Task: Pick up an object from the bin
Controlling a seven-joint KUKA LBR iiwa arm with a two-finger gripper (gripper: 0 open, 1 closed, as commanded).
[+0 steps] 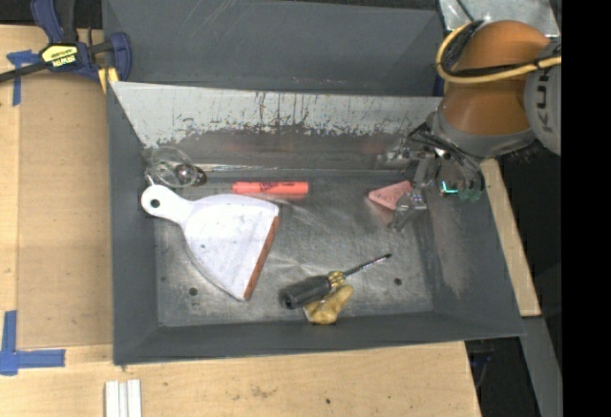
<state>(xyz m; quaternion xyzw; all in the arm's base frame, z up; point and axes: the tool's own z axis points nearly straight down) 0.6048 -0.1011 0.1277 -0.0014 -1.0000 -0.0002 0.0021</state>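
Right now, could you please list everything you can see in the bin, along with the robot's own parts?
bin: 1, grey metal, middle of the view
dustpan: 1, white with a brown front edge, left half of the floor
pen: 1, red, near the back wall, middle
clear round thing: 1, see-through, back left corner; its kind is too unclear to tell
pink wedge: 1, pink, back right, just left of the tool
screwdriver: 1, black handle with a metal shaft, front middle
yellow lump: 1, yellowish, against the screwdriver's handle
arm: 1, orange cover, reaching in from the right
tool: 1, dark metal, low over the back right floor
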